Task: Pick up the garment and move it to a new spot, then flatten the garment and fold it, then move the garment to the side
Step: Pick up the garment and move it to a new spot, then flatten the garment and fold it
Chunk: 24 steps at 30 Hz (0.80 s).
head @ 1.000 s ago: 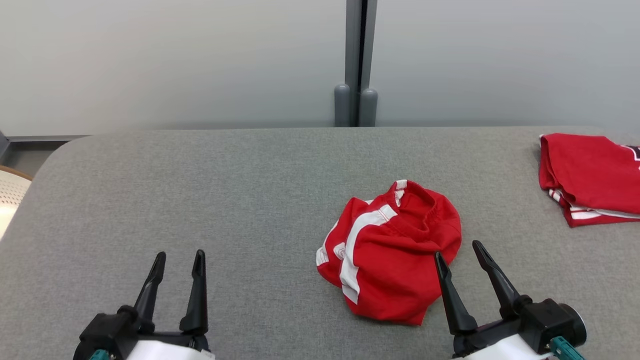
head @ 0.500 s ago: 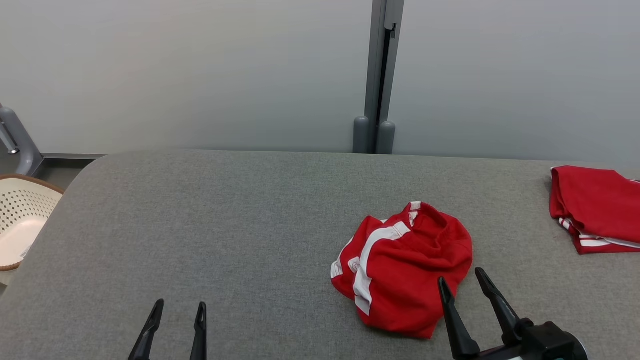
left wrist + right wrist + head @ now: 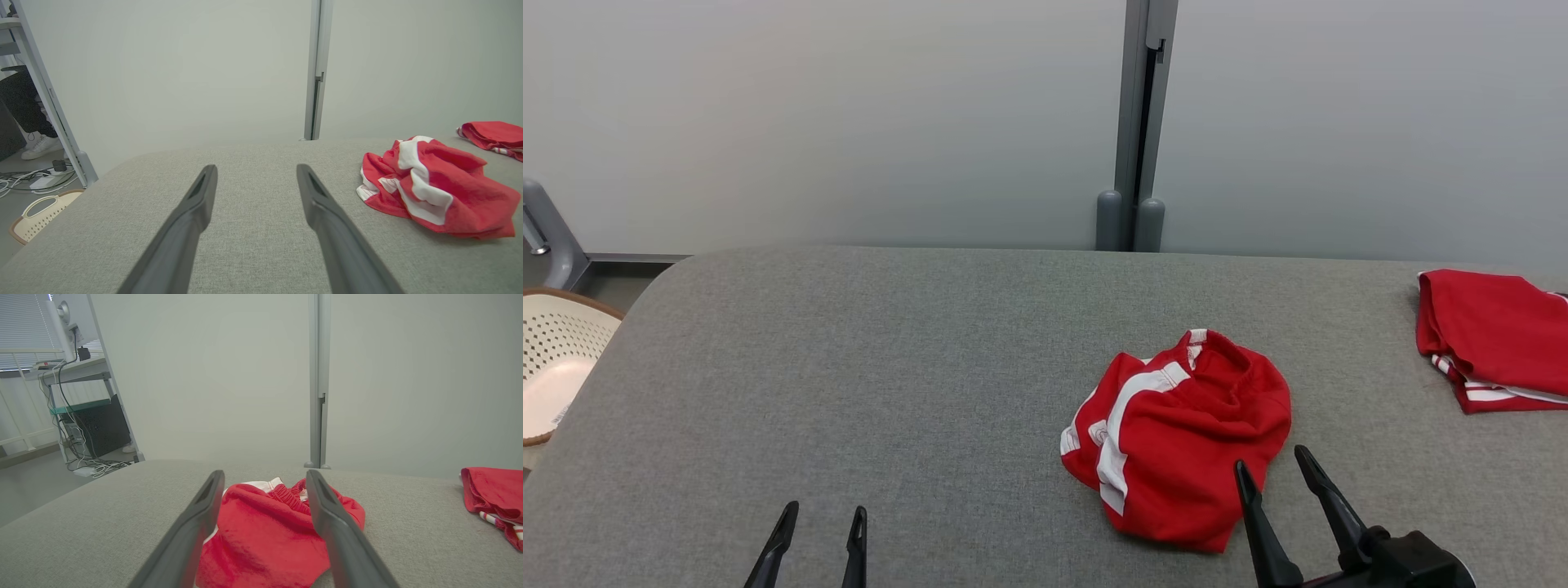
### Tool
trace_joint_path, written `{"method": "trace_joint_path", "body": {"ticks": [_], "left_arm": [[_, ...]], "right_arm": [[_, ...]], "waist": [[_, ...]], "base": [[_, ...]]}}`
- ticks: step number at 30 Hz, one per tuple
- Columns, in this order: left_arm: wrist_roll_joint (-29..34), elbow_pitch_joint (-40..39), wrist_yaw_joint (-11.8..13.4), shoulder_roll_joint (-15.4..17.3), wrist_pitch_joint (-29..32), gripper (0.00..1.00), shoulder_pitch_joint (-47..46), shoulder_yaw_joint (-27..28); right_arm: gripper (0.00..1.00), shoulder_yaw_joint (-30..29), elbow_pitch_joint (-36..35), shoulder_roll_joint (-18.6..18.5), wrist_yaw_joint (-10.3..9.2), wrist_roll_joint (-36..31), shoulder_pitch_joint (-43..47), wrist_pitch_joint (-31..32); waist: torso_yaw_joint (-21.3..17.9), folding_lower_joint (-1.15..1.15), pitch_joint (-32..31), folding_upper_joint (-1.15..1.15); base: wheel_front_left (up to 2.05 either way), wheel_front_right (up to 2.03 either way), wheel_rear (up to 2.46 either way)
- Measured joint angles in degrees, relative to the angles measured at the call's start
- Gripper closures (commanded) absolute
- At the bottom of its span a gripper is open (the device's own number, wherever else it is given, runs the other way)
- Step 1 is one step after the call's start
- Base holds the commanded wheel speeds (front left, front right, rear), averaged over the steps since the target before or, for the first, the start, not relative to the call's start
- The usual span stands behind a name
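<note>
Bench (image 3: 890,367): woven cloth cover, matt, slightly rough. Garment (image 3: 1184,441): soft cloth, matt, creased, ribbed waistband. Basket (image 3: 556,359): perforated plastic, smooth. Fingers (image 3: 192,212): smooth, matt, plastic-looking.

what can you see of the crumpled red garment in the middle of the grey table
The crumpled red garment with white stripes looks like soft knit sportswear, with a ribbed, gathered band at its far side. It lies bunched in a heap, not flattened or folded, on the grey fabric-covered table, right of centre. The right gripper is at its near right edge, jaws open; whether they touch the cloth I cannot tell.
</note>
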Motion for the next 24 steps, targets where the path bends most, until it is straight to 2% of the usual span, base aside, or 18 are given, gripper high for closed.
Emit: {"method": "trace_joint_path", "body": {"ticks": [12, 16, 20, 24], "left_arm": [[0.81, 0.8, -0.73, -0.09, 0.0, 0.0, -0.29, -0.82], [1.78, 1.37, -2.26, 0.33, 0.0, 0.0, -1.67, -2.58], [3.0, 2.77, -4.33, 4.6, 0.0, 0.0, -6.68, -7.89], [2.58, 4.79, -4.82, 12.25, 0.0, 0.0, -16.61, -17.38]], "right_arm": [[0.0, 0.46, 0.54, 0.0, 0.0, 0.34, -0.02, 0.0], [0.0, 0.83, 0.56, -0.01, 0.0, 0.35, -0.02, 0.0], [0.0, 1.47, 0.76, 0.02, 0.0, 0.26, -0.49, 0.0], [0.0, 1.99, 0.71, -0.07, 0.0, -0.36, -1.75, 0.0]], "waist": [[0.42, 0.0, 0.07, 0.0], [0.49, 0.0, 0.35, 0.0], [0.32, 0.0, 1.4, 0.0], [-0.34, 0.0, 3.05, 0.0]], "base": [[0.0, 0.0, 0.0], [0.0, 0.0, 0.0], [0.0, 0.0, 0.0], [0.0, 0.0, 0.0]]}}
